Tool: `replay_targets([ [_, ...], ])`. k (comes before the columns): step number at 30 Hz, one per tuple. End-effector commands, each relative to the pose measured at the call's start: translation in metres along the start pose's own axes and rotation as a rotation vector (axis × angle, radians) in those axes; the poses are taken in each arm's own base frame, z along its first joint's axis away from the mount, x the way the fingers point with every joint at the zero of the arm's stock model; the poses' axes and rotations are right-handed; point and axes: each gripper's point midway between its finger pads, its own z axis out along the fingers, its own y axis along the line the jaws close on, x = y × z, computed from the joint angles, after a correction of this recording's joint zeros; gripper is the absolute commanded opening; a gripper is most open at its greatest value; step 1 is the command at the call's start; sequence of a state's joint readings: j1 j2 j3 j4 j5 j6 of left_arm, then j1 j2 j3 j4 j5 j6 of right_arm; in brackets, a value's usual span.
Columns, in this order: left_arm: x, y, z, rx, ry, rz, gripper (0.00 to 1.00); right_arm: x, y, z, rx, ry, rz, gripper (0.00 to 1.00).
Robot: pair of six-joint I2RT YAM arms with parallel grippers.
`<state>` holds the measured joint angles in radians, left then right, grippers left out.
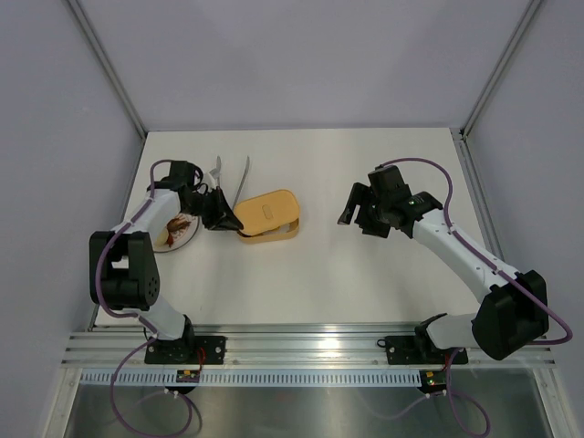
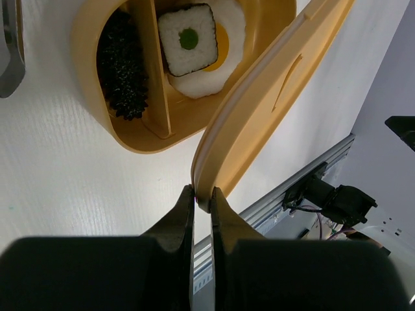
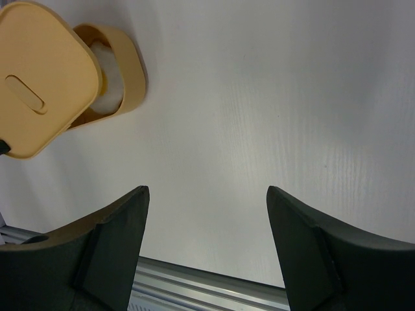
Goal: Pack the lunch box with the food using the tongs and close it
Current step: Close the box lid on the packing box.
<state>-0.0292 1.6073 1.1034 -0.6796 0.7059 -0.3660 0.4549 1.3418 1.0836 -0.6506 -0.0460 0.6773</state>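
1. In the top view the lunch box [image 1: 276,234] stands on the white surface [image 1: 365,164], at about 9 o'clock from the surface's middle.
2. Its lid [image 1: 267,211] lies slanted over the tub and is not seated on the rim. The open side of the tub shows at 6 o'clock of the lid.
3. The left jaws are nearly closed and pinch the lid's thin edge, at about 9 o'clock of the lid in the top view. In the left wrist view both fingertips [image 2: 184,206] press against that edge.
4. In the left wrist view the tub has a divider [image 2: 154,71].
   - At 9 o'clock of the divider lies a dark, bristly piece [image 2: 121,65].
   - At 3 o'clock of it a white square piece with a green centre [image 2: 188,37] rests on an egg-like yellow and white piece [image 2: 224,68].
5. The tongs [image 1: 241,185] lie on the surface at 11 o'clock of the lunch box, untouched by either arm.
6. A small white plate [image 1: 189,237] sits at 9 o'clock of the box, with a brown-red piece [image 1: 178,224] on it.
7. The right jaws stand wide apart and hold nothing. They hang above bare surface at 3 o'clock of the box, well apart from it.
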Motion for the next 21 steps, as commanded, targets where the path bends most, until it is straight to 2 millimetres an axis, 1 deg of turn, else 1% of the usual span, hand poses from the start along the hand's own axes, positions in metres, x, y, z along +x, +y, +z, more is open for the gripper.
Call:
replay_targets([
  [1, -0.004, 0.004, 0.003, 0.005, -0.007, 0.003, 0.0, -0.006, 0.006, -0.005, -0.033, -0.027, -0.009, 0.81],
  [8, -0.009, 0.008, 0.007, -0.016, -0.003, -0.004, 0.0, -0.006, 0.004, -0.004, -0.027, -0.027, -0.007, 0.81],
  [15, -0.004, 0.019, 0.012, -0.052, 0.019, -0.025, 0.0, -0.003, 0.003, -0.001, -0.022, -0.019, -0.002, 0.81],
  [16, -0.004, 0.019, 0.012, -0.052, 0.02, -0.027, 0.01, -0.004, 0.003, -0.001, -0.023, -0.022, -0.002, 0.81],
  [18, -0.004, 0.021, 0.012, -0.064, 0.023, -0.035, 0.08, -0.004, 0.004, 0.0, -0.024, -0.019, -0.002, 0.81],
  [20, -0.004, 0.023, 0.012, -0.081, 0.022, -0.038, 0.26, -0.004, 0.003, 0.0, -0.023, -0.018, -0.002, 0.81],
  [21, -0.005, 0.024, 0.012, -0.084, 0.021, -0.038, 0.27, -0.004, 0.003, 0.0, -0.023, -0.018, -0.002, 0.81],
])
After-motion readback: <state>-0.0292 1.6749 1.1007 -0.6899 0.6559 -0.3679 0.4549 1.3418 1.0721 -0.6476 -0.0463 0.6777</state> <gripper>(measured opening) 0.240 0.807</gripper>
